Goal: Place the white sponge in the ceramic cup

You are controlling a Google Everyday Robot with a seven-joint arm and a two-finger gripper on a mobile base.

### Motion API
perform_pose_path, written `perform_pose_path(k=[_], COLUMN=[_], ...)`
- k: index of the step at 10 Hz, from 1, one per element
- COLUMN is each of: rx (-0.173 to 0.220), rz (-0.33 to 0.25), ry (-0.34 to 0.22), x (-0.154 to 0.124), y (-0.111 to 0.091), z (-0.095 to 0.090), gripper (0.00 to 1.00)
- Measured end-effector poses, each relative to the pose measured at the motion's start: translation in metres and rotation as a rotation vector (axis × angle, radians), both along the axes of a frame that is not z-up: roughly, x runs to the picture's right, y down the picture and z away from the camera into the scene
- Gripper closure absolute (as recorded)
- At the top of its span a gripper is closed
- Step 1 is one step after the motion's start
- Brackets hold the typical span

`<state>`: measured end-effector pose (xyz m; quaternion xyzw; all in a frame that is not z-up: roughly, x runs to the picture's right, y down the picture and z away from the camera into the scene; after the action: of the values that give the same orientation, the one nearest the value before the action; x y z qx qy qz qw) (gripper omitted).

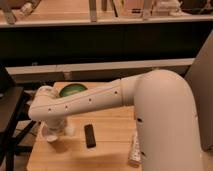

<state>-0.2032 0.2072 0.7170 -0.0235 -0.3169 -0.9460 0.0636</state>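
Note:
My arm reaches from the right across the wooden table point(110, 125) to its left side. The gripper point(54, 128) points down at the end of the arm, over the table near its left edge. A small pale shape point(68, 130) shows just to the right of the gripper; it may be the white sponge, but I cannot tell whether it is held. The wrist hides most of the space under the gripper.
A green rounded object point(72, 90) sits behind the arm at the table's back left. A black rectangular item point(90, 135) lies right of the gripper. A white elongated object point(134, 150) lies by my base. A dark chair point(10, 107) stands left of the table.

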Motion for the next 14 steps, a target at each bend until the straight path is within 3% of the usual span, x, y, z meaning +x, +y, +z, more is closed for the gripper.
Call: perform_pose_path(k=[2,7,10,14], rx=[0.008,0.028,0.035,0.032], rz=[-0.005,-0.090,-0.088,-0.053], ry=[-0.009,-0.081,-0.152,-0.326], x=[-0.003,-0.047,-0.059,-0.085], y=[-0.004,-0.023,-0.026,-0.033], z=[-0.001,-0.013,-0.016,-0.017], gripper=[0.98,0.95,0.68,0.25])
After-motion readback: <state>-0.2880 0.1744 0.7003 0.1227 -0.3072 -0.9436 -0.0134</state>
